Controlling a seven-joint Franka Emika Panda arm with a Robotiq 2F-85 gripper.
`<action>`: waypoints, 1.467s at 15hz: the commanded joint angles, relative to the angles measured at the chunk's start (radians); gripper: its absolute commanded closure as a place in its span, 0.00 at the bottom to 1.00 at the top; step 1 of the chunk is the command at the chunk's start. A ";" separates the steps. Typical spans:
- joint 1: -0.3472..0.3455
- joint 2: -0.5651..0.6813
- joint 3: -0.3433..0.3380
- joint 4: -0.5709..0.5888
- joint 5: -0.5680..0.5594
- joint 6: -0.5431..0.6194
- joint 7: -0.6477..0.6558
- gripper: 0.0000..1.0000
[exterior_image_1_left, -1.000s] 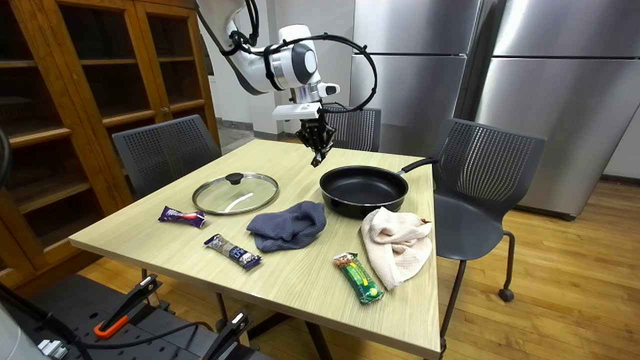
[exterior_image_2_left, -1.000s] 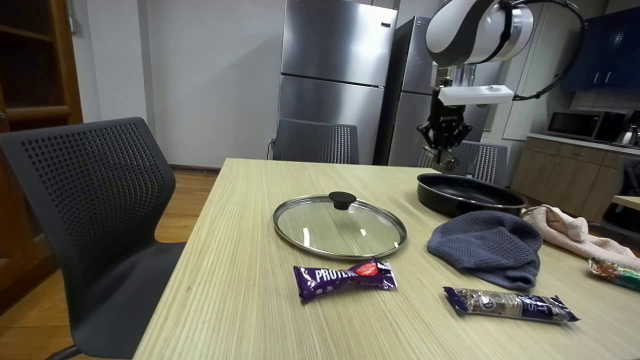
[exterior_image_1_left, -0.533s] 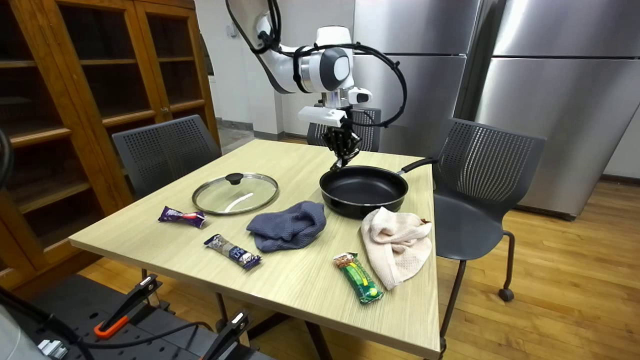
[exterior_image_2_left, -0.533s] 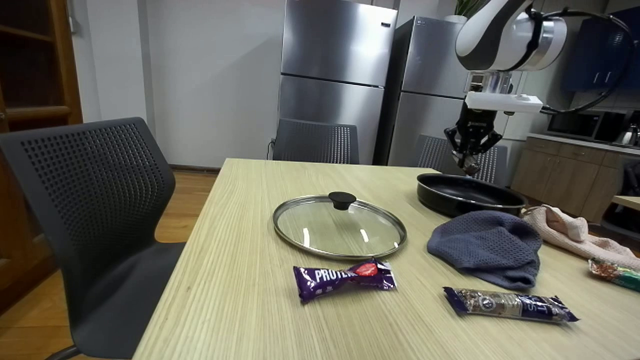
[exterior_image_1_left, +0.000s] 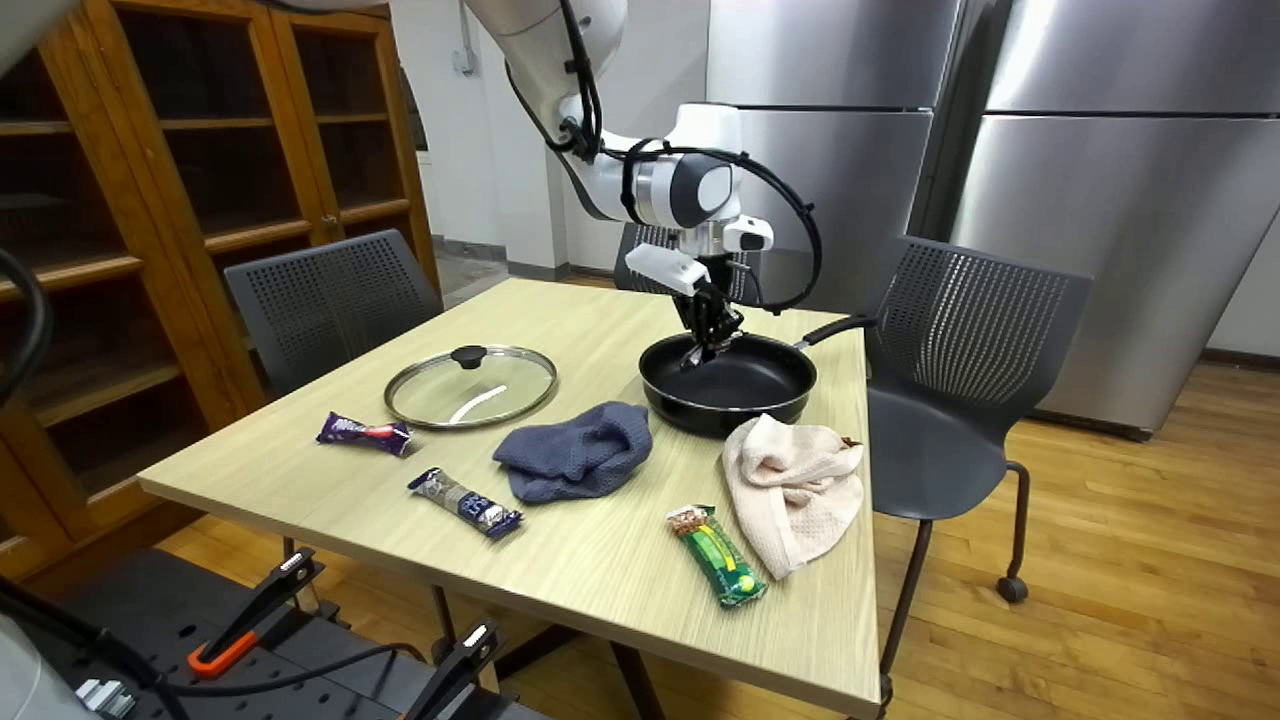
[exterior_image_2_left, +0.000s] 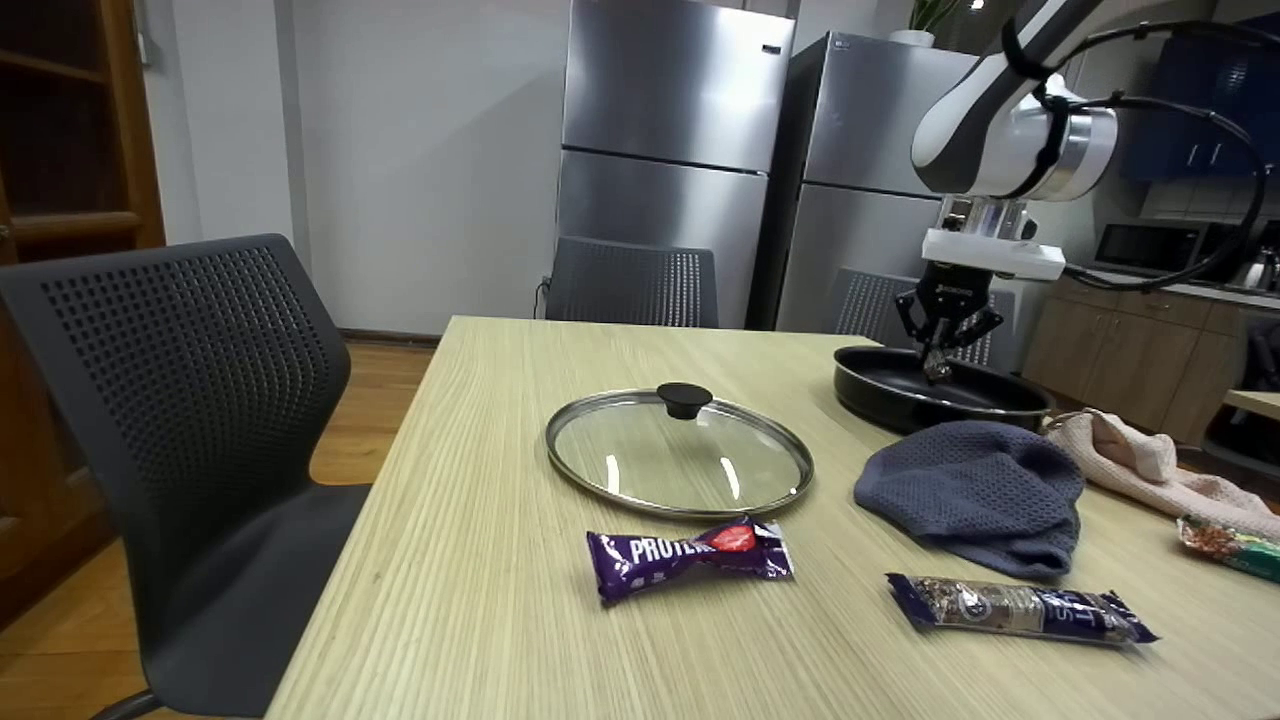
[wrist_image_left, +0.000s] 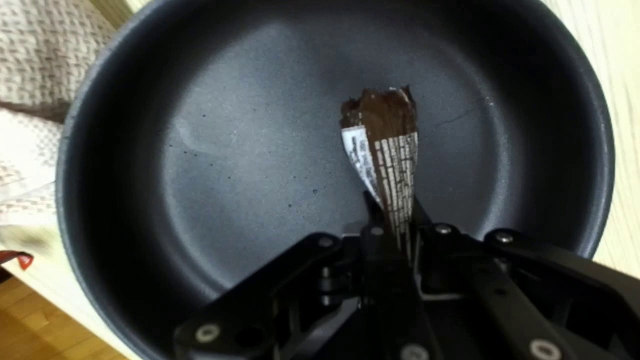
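I am pinching a brown packet (wrist_image_left: 385, 150) by one end, my gripper (wrist_image_left: 395, 210) closed narrowly on it at the lower middle of the wrist view. Its long axis is running on from the jaws up the frame, leaning a little left, and its free brown end is showing right of centre. Beneath it the pan (wrist_image_left: 260, 130) is filling most of that view, so packet and pan are standing one above the other: the packet is hanging within the ring of the rim, though I cannot tell whether its tip is touching the bottom. In an exterior view it is pointing down and left, over the left part of the pan, while the handle (exterior_image_1_left: 838, 329) is sticking out toward the upper right. Just beside the pan, a pale cloth (exterior_image_1_left: 810, 505) is lying rumpled at the right of the table (exterior_image_1_left: 590, 560), and a blue cloth (exterior_image_1_left: 580, 450) is bunching up below the frame's middle. Farther out, a green bar (exterior_image_1_left: 717, 555) is resting at lower centre, a navy bar (exterior_image_1_left: 465, 502) is lying to its left, and the lid (exterior_image_1_left: 470, 390) is sitting at left of centre, with a purple bar (exterior_image_1_left: 363, 433) near it. Beyond the table, chairs (exterior_image_1_left: 990, 330) are standing about, a cabinet (exterior_image_1_left: 285, 140) is filling the upper left, and fridges (exterior_image_1_left: 860, 170) are rising at the upper right.
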 joint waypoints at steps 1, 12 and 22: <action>-0.002 0.077 -0.002 0.122 0.026 -0.053 0.053 0.97; 0.023 -0.070 -0.004 -0.037 -0.012 0.021 -0.007 0.00; 0.039 -0.105 0.000 -0.097 -0.071 0.058 -0.098 0.00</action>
